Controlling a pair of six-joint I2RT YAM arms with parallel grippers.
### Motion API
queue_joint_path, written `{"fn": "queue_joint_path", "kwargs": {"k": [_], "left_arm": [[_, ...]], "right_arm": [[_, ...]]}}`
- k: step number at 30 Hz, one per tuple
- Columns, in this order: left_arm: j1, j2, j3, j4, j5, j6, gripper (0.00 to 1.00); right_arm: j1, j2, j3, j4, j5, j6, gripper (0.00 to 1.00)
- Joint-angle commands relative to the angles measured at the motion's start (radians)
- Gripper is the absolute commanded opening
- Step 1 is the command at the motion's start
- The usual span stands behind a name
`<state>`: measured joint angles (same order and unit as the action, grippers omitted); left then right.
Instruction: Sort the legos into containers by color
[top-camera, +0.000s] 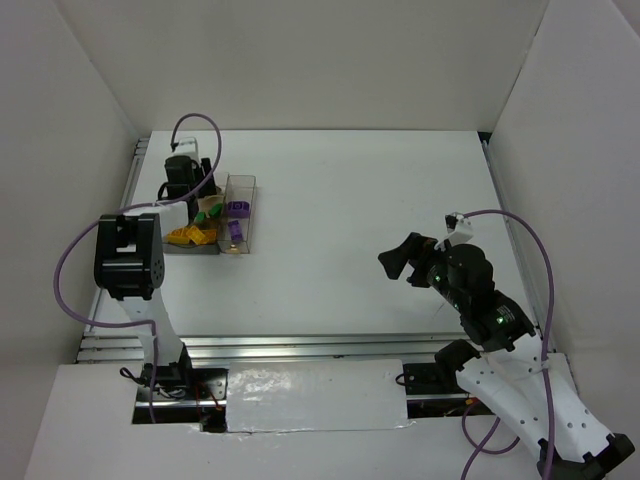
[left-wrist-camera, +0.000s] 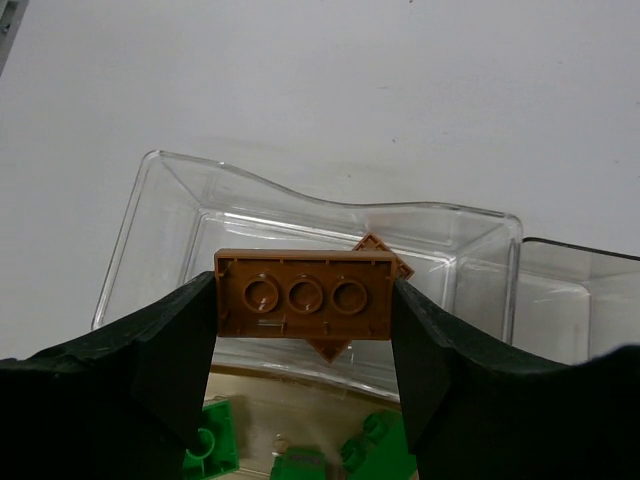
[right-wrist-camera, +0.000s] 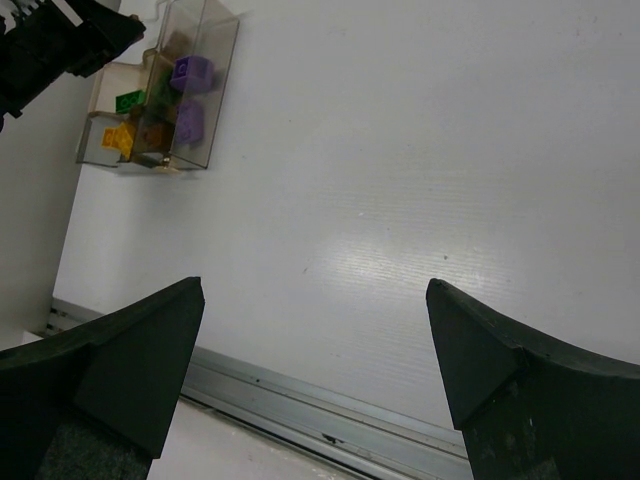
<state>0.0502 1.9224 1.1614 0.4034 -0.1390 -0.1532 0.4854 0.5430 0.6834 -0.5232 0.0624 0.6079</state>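
While left gripper (left-wrist-camera: 304, 325) pinches brown lego (left-wrist-camera: 303, 295) over container (left-wrist-camera: 250, 185) | right gripper (right-wrist-camera: 315, 290) splayed

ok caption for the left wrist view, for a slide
Left gripper holds a brown brick, underside to camera, before a clear bin; a second brown piece peeks from behind, green bricks below.

I see the whole table (top-camera: 380, 200) from above and behind, left wrist camera close over the containers (left-wrist-camera: 300, 215), right wrist viewing them from afar
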Motion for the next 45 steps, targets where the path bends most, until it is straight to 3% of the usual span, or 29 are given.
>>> {"fn": "queue_joint_path", "kwargs": {"k": [1, 5, 7, 14, 20, 23, 24, 25, 27, 29, 32, 38, 41, 45], "left_arm": [[0.016, -0.046, -0.032, 0.092, 0.001, 0.011, 0.67], [0.017, -0.068, -0.035, 0.091, -0.002, 0.006, 0.84], [0.017, -0.086, -0.034, 0.094, -0.01, -0.006, 0.98], [0.017, -0.2, -0.003, 0.072, -0.047, -0.034, 0.99], [-0.01, -0.322, 0.158, -0.106, -0.088, -0.078, 0.99], [-0.042, -0.398, 0.317, -0.33, -0.123, -0.12, 1.0], [-0.042, -0.405, 0.454, -0.436, -0.137, -0.146, 1.0], [-0.042, -0.417, 0.515, -0.666, -0.158, -0.228, 0.99], [-0.042, -0.462, 0.637, -0.878, -0.188, -0.304, 0.99], [-0.042, -0.532, 0.624, -1.058, -0.191, -0.391, 0.99], [-0.042, -0.741, 0.462, -1.083, -0.093, -0.388, 1.0], [-0.042, -1.111, 0.186, -1.098, -0.076, -0.321, 0.99], [-0.107, -1.238, 0.121, -1.155, -0.169, -0.322, 0.99], [-0.113, -1.364, 0.068, -1.248, -0.209, -0.35, 0.99]], "right_arm": [[-0.001, 0.006, -0.002, 0.046, -0.012, -0.014, 1.0], [0.001, 0.009, 0.004, 0.043, -0.012, -0.014, 1.0], [0.001, 0.011, 0.005, 0.043, -0.012, -0.014, 1.0], [0.001, 0.017, 0.015, 0.034, -0.006, -0.02, 1.0], [0.001, 0.025, 0.037, 0.012, -0.001, -0.029, 1.0], [0.001, 0.031, 0.09, -0.035, 0.048, -0.036, 1.0], [0.001, 0.032, 0.132, -0.05, 0.063, -0.042, 1.0], [0.001, 0.038, 0.157, -0.067, 0.098, -0.046, 1.0], [0.001, 0.049, 0.252, -0.141, 0.14, -0.059, 1.0], [0.002, 0.066, 0.319, -0.223, 0.204, -0.074, 1.0], [0.01, 0.06, 0.418, -0.282, 0.258, -0.074, 1.0], [0.015, -0.038, 0.502, -0.317, 0.243, -0.105, 1.0], [0.015, -0.083, 0.557, -0.372, 0.261, -0.135, 1.0], [0.016, -0.13, 0.63, -0.449, 0.313, -0.168, 1.0]]}}
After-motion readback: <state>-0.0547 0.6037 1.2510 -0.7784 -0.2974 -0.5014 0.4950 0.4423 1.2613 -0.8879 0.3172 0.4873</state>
